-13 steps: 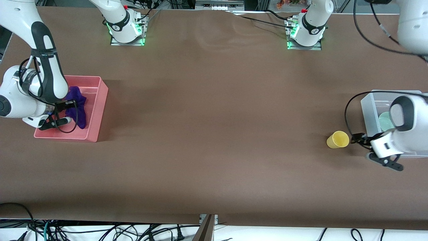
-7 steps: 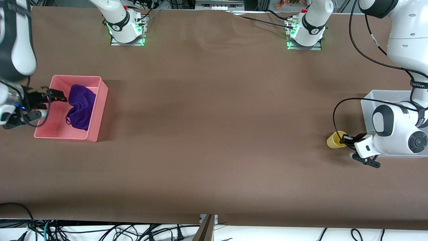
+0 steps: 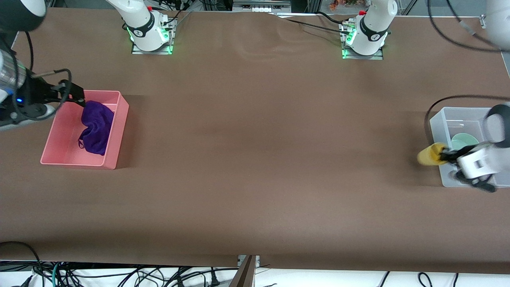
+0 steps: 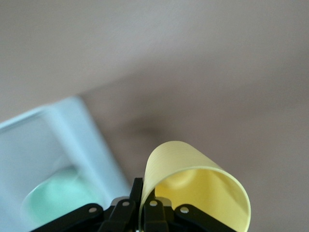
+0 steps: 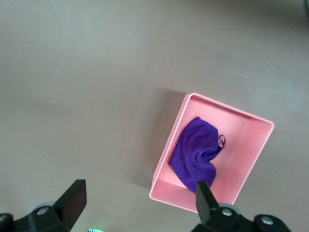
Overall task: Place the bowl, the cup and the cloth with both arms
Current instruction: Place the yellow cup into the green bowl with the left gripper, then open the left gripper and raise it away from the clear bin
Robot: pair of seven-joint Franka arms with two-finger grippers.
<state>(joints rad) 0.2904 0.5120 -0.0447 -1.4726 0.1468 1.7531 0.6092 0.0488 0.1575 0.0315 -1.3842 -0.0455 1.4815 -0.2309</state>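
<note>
The yellow cup (image 3: 429, 156) hangs tilted in my left gripper (image 3: 447, 155), which is shut on its wall, over the table at the edge of a clear bin (image 3: 438, 131). The left wrist view shows the cup (image 4: 193, 181) pinched in that gripper (image 4: 143, 212). The mint-green bowl (image 3: 464, 141) sits inside the clear bin and also shows in the left wrist view (image 4: 53, 200). The purple cloth (image 3: 95, 126) lies in a pink bin (image 3: 63, 123). My right gripper (image 3: 75, 95) is open and empty above that bin's corner. The right wrist view shows the gripper (image 5: 139, 200) high over the cloth (image 5: 195, 150).
The pink bin (image 5: 244, 145) stands at the right arm's end of the table, the clear bin (image 4: 63, 130) at the left arm's end. Both arm bases (image 3: 149, 34) (image 3: 364, 38) stand along the table's edge farthest from the front camera. Brown table surface lies between the bins.
My left gripper shut on the cup and lifted it toward the clear bin. My right gripper rose out of the pink bin, leaving the cloth there.
</note>
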